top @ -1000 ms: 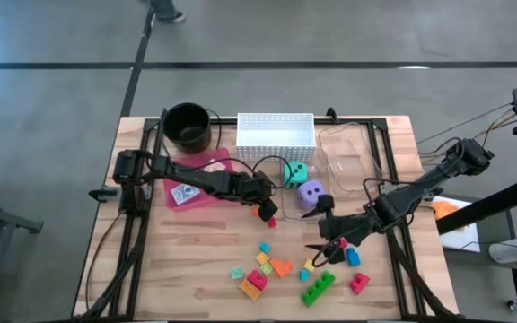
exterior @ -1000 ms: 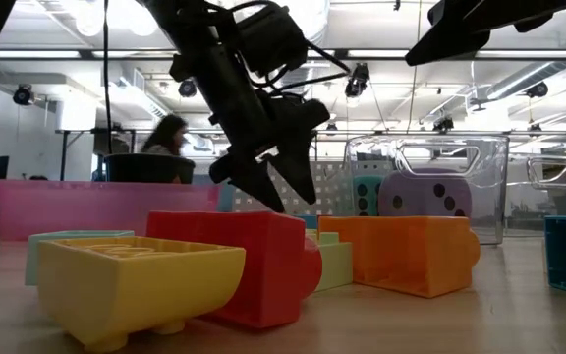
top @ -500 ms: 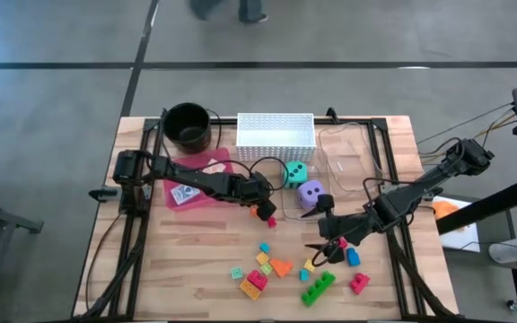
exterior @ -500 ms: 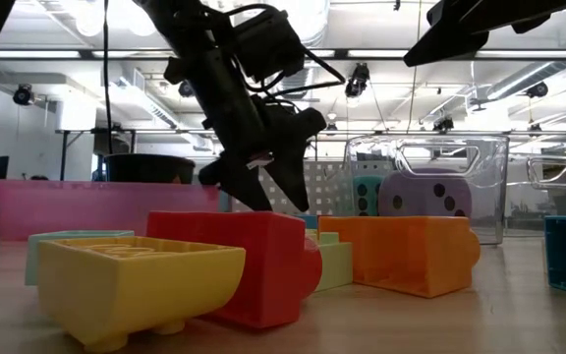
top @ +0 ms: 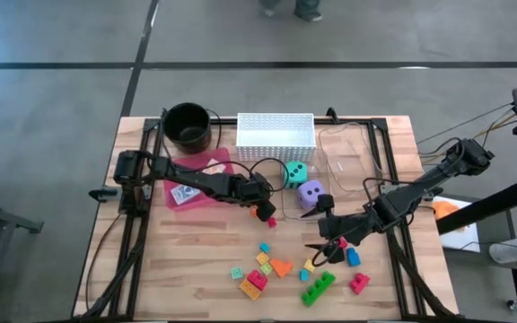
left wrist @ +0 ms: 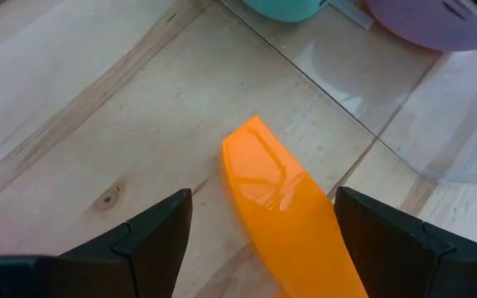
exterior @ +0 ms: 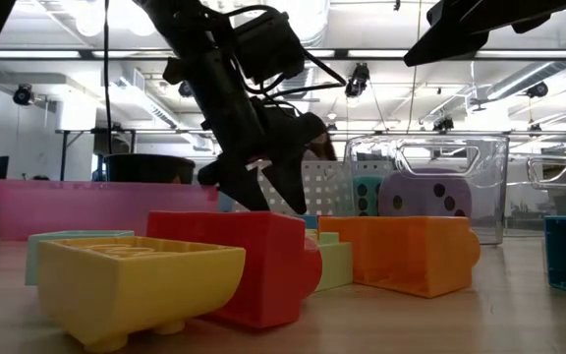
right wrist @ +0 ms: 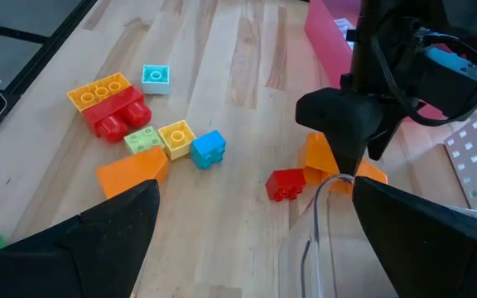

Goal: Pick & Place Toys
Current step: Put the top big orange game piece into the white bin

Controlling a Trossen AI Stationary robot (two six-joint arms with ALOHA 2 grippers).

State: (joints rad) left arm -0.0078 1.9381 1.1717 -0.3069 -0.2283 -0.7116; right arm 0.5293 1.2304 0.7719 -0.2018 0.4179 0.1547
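Teal die [top: 295, 172], purple die [top: 311, 192], both black-dotted; pink tray [top: 206, 169].

L gripper [top: 264, 209] over orange block [top: 258, 212], R gripper [top: 324, 252] nr scattered toys.

The left arm reaches from its base at the table's left edge across toward the middle, its forearm low and nearly level. The left gripper [top: 261, 205] points down at the tabletop, fingers [left wrist: 151, 236] spread apart with a gap between them. In the low view it hangs tilted, tips close to the surface [exterior: 263, 192].

The right arm comes in from the right edge, elbow raised, stretching diagonally toward the front middle. The right gripper [top: 328, 251] hovers well above the table with its fingers [right wrist: 106, 232] spread as wide as they go, holding nothing.
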